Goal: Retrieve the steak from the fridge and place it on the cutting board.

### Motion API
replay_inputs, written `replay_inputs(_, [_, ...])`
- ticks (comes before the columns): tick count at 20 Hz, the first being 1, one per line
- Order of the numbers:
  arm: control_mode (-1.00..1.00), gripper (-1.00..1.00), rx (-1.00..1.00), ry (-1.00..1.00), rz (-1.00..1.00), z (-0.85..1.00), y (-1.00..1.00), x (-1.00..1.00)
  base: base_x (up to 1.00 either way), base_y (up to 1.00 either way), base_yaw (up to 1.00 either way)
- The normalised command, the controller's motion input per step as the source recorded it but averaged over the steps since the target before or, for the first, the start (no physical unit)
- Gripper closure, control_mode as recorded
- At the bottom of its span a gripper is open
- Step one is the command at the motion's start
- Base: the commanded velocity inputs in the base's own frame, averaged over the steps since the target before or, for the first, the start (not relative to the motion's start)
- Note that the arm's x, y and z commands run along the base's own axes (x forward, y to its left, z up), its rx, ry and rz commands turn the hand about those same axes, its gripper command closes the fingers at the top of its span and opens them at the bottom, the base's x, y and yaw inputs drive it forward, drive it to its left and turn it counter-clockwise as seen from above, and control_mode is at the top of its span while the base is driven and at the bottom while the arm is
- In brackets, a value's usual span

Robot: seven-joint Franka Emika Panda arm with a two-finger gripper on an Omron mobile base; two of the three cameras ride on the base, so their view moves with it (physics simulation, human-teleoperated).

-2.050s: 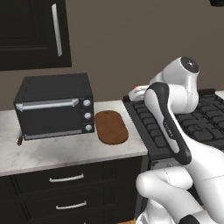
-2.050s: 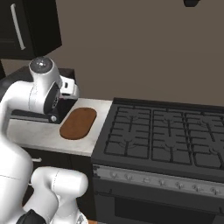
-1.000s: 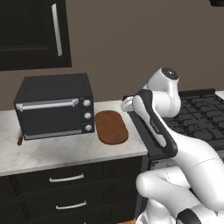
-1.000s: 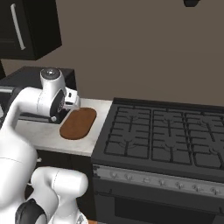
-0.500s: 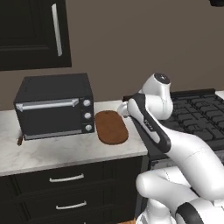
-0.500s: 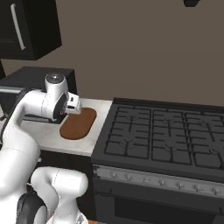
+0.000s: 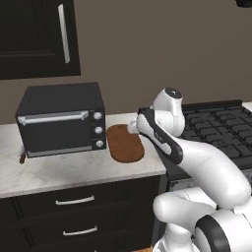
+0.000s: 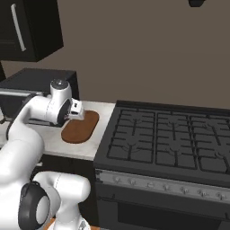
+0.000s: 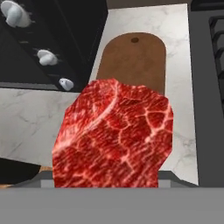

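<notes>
We hold the steak (image 9: 114, 135) up in the air, w/ the cutting board (image 9: 134, 63) right past it and lower down. That is the thing the next move turns on: the board lies ahead of the fingers and below, so we think the hand needs to go a bit forward and then down.

In the hand view the board's long side runs straight away from us, w/ a small hole at its far end. The steak hangs over the near end of the board and hides that end. In the left base view the gripper (image 7: 133, 127) sits just above the right edge of the board (image 7: 125, 143). In the right base view the gripper (image 8: 76, 110) is over the board's (image 8: 81, 126) far end, next to the toaster oven.

The fingers are hidden behind the meat, so we can't see them, but the steak stays up off the table, so we judge they are closed on it.

The steak looks flat and big in the hand view, bright red w/ thin white lines all over it, and w/ bumpy edges. It hangs down in front of the camera.

The board lies flat on the white table (image 7: 74, 170), just beside the black toaster oven (image 7: 61, 119).
</notes>
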Motion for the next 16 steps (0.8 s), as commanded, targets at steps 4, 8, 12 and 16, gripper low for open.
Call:
replay_inputs(4, [-1.0, 1.0, 0.0, 0.01, -0.02, -0.26, 0.02, 0.26, 0.0, 0.0, 0.0])
replay_inputs(8, [-1.0, 1.0, 0.0, 0.01, -0.02, -0.25, 0.0, 0.26, 0.0, 0.0, 0.0])
replay_inputs(12, [-1.0, 1.0, 0.0, 0.01, -0.02, -0.26, 0.0, 0.3, 0.0, 0.0, 0.0])
replay_inputs(16, [-1.0, 1.0, 0.0, 0.02, -0.02, -0.3, 0.05, 0.34, 0.0, 0.0, 0.0])
